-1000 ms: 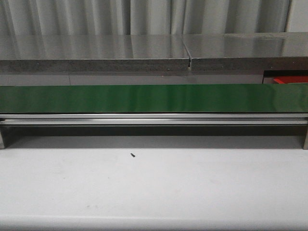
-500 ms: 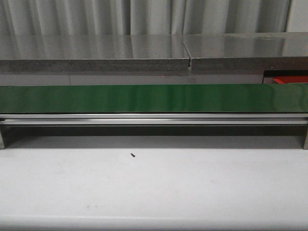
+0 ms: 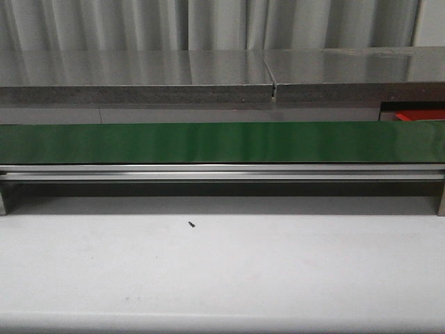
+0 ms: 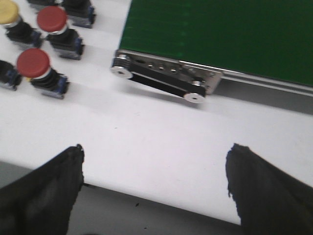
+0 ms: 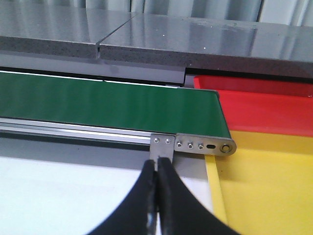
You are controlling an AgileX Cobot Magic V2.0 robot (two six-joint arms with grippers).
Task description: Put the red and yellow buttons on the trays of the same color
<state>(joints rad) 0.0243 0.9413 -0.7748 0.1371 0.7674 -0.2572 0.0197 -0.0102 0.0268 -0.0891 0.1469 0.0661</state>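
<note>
Nearest the left wrist camera, left gripper (image 4: 154,183): its two dark fingers (image 4: 46,188) stand wide apart over the white desk (image 4: 146,142), holding nothing.
Right gripper (image 5: 157,196): black fingers pressed together with nothing between them, well above the desk near the belt's end.
Red buttons (image 4: 34,63): two stand on the desk beside the belt's end roller, each upright, red cap on top and black body below; a second one (image 4: 52,18) sits just beyond the first.
Yellow button (image 4: 9,12): at the frame's corner, standing the same way, cap partly cut off.
Other dark button bodies: near the frame edges, too cropped to tell their colour.
Desk: white and matte, with a small dark speck (image 3: 191,224) in the front view.
Conveyor belt (image 3: 222,142): green, running left to right across the desk on a silver rail.
Yellow tray (image 5: 264,191): just past the belt's right end.
Red tray (image 5: 264,110): touching the yellow tray, farther back.
Behind: grey stone-like counter (image 3: 139,76), then pale pleated curtain (image 3: 208,24).
</note>
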